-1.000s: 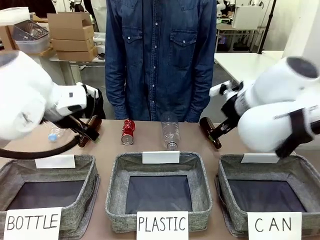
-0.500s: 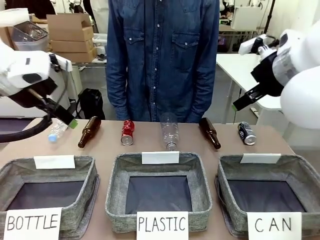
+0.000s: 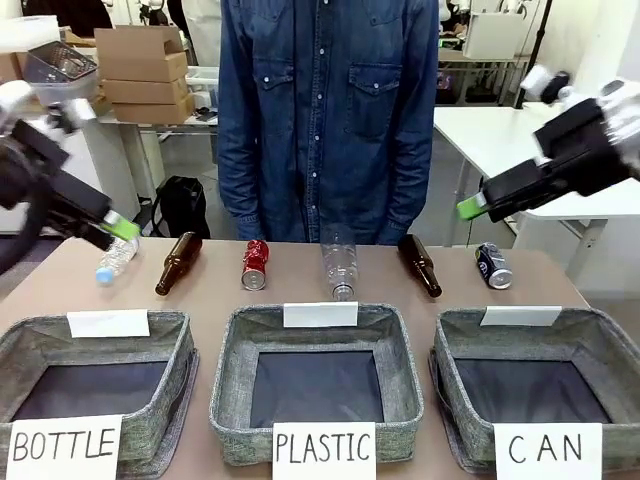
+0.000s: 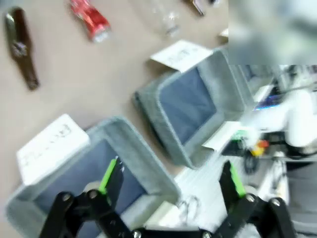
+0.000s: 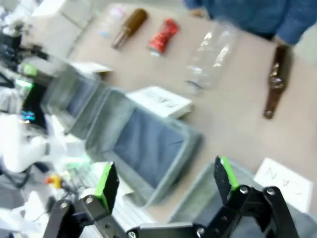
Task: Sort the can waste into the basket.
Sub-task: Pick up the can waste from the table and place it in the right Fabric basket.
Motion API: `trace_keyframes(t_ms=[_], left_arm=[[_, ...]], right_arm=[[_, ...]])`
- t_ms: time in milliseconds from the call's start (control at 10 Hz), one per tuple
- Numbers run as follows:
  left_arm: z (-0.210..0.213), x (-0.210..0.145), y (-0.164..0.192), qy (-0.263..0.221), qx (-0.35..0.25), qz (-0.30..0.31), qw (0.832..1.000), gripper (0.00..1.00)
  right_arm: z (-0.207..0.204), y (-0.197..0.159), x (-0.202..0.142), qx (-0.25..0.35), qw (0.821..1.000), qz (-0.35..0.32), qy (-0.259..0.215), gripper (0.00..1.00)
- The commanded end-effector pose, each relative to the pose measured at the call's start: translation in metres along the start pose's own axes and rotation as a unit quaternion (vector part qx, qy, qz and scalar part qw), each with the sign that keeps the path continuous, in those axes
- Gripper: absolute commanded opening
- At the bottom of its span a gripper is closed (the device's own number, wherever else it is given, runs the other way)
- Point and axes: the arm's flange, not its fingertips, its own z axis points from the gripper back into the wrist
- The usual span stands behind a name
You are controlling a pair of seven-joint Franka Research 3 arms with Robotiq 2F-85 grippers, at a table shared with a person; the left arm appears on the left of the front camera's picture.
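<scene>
The red can point(image 3: 255, 265) lies on the table's far side, left of centre; it also appears in the left wrist view point(image 4: 90, 19) and the right wrist view point(image 5: 163, 35). The black can point(image 3: 492, 266) lies at the far right. The basket point(image 3: 600, 335) signed CAN stands at the near right, with nothing in it. My left gripper point(image 3: 112, 227) hangs open above the table's left end, well apart from the red can; its fingers point(image 4: 111, 174) hold nothing. My right gripper point(image 3: 472, 207) hangs open in the air above the black can; its fingers point(image 5: 106, 182) hold nothing.
A person in a denim shirt point(image 3: 325, 110) stands at the far edge. Two brown bottles point(image 3: 178, 263) point(image 3: 420, 265) and two clear plastic bottles point(image 3: 340, 265) point(image 3: 113, 260) lie in the same row as the cans. The baskets signed BOTTLE point(image 3: 170, 335) and PLASTIC point(image 3: 235, 345) stand at the near left and centre.
Both arms have lifted and swung outward from over the table's back row. The black can, hidden behind the right arm a second ago, is now in sight. Both grippers stayed open.
</scene>
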Motion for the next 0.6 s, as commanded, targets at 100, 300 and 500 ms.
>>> trace_keyframes(t_ms=[100,300,500], left_arm=[[0.027,-0.022,0.062,-0.163,-0.240,0.336,0.896,1.00],[0.022,-0.022,0.056,-0.197,-0.208,0.340,0.896,1.00],[0.038,-0.037,0.080,-0.111,-0.193,0.254,0.941,1.00]], right_arm=[[0.033,-0.063,-0.030,0.217,0.928,-0.291,-0.088,1.00],[0.027,-0.080,-0.032,0.143,0.933,-0.312,-0.108,1.00],[0.045,-0.063,-0.030,0.177,0.966,-0.180,-0.055,1.00]])
